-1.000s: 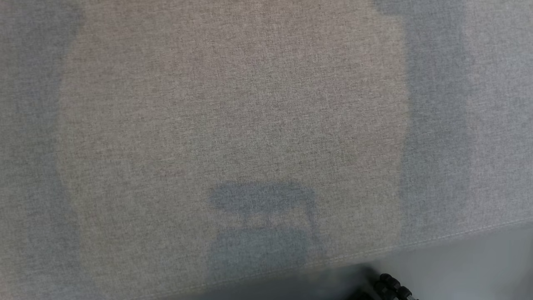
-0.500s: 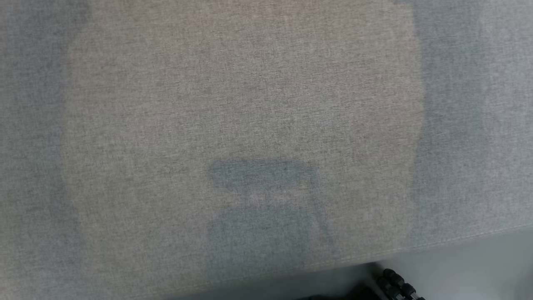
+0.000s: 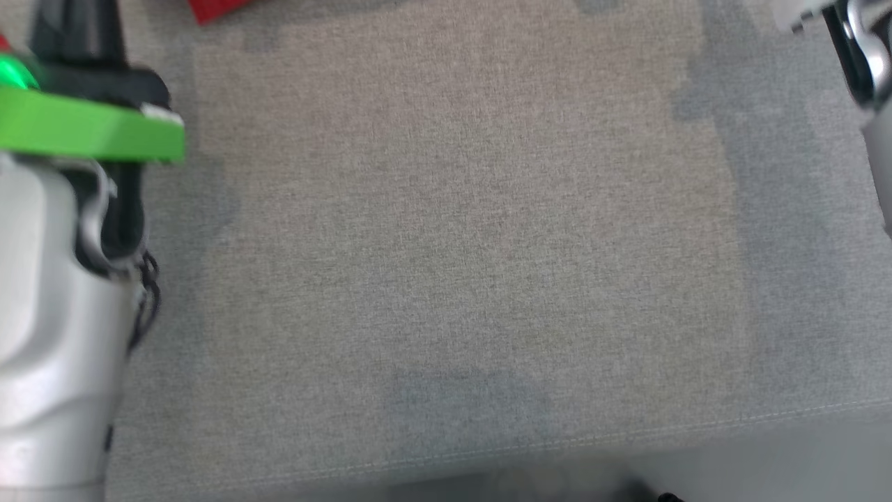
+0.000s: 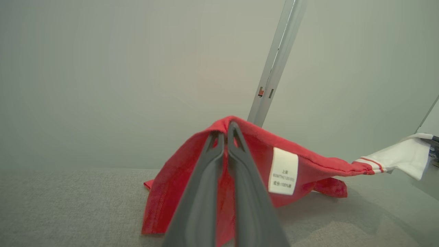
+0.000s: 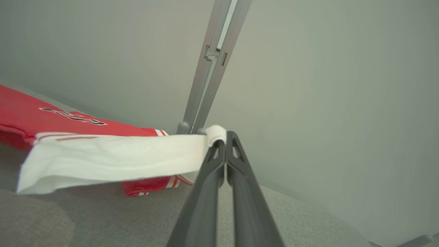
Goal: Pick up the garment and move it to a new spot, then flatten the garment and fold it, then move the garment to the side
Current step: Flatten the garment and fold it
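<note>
The garment (image 4: 308,164) is red with a white, red-striped sleeve and a white care label (image 4: 283,170). In the left wrist view, my left gripper (image 4: 226,128) is shut on a raised red fold, and the cloth drapes down to the grey surface. My right gripper (image 5: 224,137) is shut on the rolled white sleeve edge of the garment (image 5: 103,157), which stretches off to the left above the surface. In the head view a red corner of the garment (image 3: 216,8) peeks in at the top edge, between my left forearm (image 3: 56,314) and right wrist (image 3: 864,56).
A grey fabric surface (image 3: 453,244) spreads before me, its seamed front edge (image 3: 627,436) low in the head view with pale floor (image 3: 801,460) beyond. Behind the garment stands a pale wall with a metal post (image 4: 274,68).
The head camera has shifted. Both arms and a red corner of the garment now show at the picture's edges, where earlier there were only grey fabric and shadows.
</note>
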Controlling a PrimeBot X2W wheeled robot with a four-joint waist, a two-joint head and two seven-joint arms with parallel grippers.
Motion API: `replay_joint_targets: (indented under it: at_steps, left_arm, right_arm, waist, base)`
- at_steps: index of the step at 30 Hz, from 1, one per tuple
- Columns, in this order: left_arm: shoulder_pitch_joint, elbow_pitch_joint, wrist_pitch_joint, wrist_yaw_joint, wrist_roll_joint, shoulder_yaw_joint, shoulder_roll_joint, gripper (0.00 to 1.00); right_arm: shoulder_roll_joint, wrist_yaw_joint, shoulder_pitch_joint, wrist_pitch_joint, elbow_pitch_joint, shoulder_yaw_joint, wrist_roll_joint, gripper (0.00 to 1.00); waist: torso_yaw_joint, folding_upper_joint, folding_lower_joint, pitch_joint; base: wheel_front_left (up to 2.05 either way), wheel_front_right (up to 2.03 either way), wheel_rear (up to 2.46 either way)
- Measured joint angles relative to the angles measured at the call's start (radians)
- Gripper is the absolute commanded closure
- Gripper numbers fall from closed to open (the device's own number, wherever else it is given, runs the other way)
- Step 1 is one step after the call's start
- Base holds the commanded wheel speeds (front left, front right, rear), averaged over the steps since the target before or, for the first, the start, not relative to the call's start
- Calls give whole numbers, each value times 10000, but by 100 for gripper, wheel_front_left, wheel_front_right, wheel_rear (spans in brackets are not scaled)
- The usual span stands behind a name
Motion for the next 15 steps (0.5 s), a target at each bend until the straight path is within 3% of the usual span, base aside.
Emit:
replay_joint_targets:
  at_steps: [5,8,15]
  left_arm:
    - [1603,-40,-2,4,543,-249,-307,100]
    - [2148,48,0,13,759,-389,-370,100]
    - [3619,276,0,372,1093,-349,-558,100]
  right_arm:
    - [-596,-2,2090,1657,-1187,-834,617,100]
    - [-520,-2,3080,2550,-1638,-1078,907,100]
    - [-73,-2,6085,4926,-3933,-1607,1638,100]
  waist:
    - [121,0,0,-794]
    - [164,0,0,-1119]
    - [250,0,0,-2231]
  base:
    - [0,0,0]
    - [0,0,0]
    - [0,0,0]
